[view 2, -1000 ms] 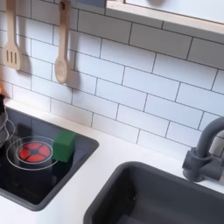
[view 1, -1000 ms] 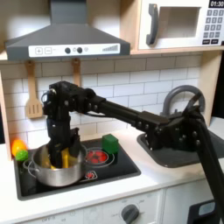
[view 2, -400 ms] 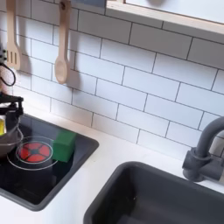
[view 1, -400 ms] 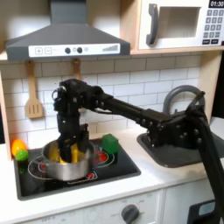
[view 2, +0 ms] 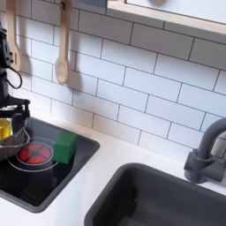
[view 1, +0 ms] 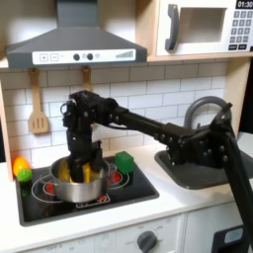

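In the first exterior view the gripper is reaching down into a silver pot that is standing upright on the black stovetop, over the burners at the first exterior view's left. The pot's opening is facing straight up, and being round it is not showing any clear long axis. Something yellow is lying inside the pot, just beside the gripper. The fingers are sinking behind the pot's rim, so I cannot tell whether the jaws are wide, narrow or closing on the rim.

A green block is sitting on the stovetop near the pot, toward the first exterior view's right, apart from it. A yellow and green toy is resting at the stovetop's left edge. A wooden spatula is hanging on the tiled wall above.

In the second exterior view the gripper is appearing at the left edge, with the pot cut off by the frame. This view is showing the red burner and the green block more closely, with the block standing just beside the burner. It is also showing a wooden spoon on the wall, the dark sink set in the counter, and the grey faucet.
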